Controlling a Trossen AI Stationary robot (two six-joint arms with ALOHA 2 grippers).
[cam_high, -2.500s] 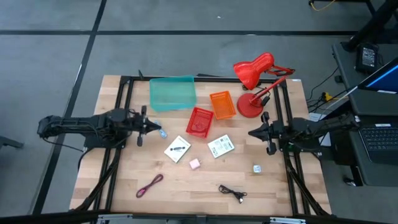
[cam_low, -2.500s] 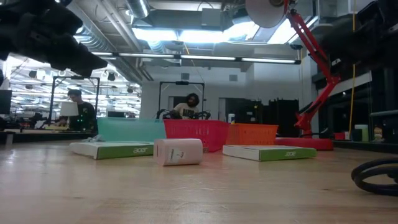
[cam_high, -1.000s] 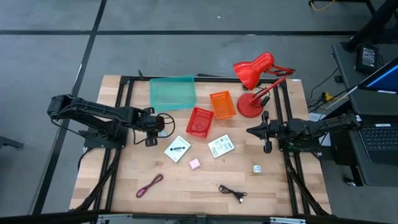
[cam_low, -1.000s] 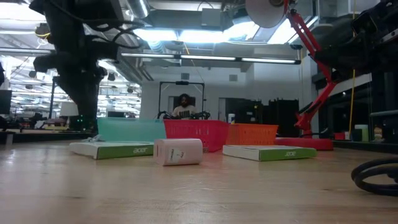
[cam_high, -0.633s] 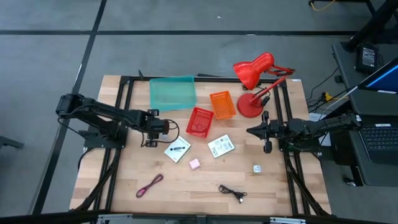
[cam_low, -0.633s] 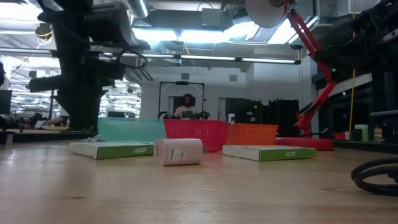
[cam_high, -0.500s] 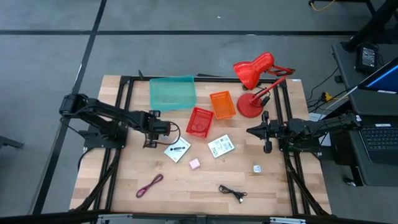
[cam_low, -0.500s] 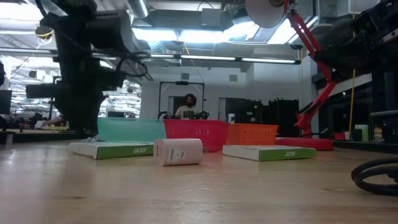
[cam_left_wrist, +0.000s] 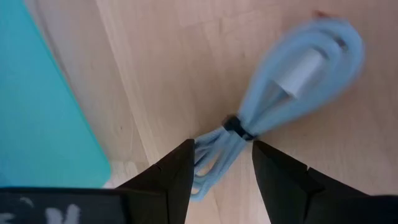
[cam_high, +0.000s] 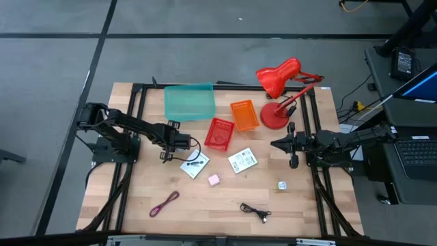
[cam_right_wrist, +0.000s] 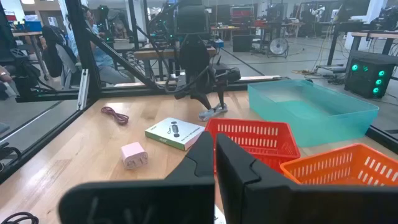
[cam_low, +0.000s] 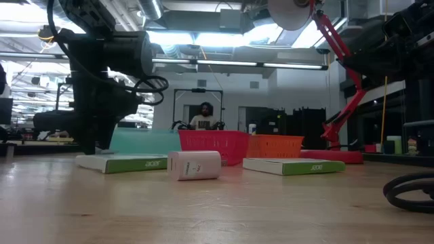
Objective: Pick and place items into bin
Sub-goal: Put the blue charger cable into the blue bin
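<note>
high view: left gripper (cam_high: 166,144) sits left of centre; packets, pink cube (cam_high: 214,180) and cables lie loose, none binned. left wrist view: fingers spread around the blue-grey cable (cam_left_wrist: 273,118). right wrist view: right gripper (cam_right_wrist: 214,158) pressed together, idle.

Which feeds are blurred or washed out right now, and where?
Left wrist view: the blue-grey cable is smeared at its looped end, sharper near the left end effector. Low view: bright ceiling lights overhead; the near pink cube looks washed pale, and the black cable at the edge is soft. High view: evenly lit, no glare. Right wrist view: clear across the table, the right end effector dark up close.
</note>
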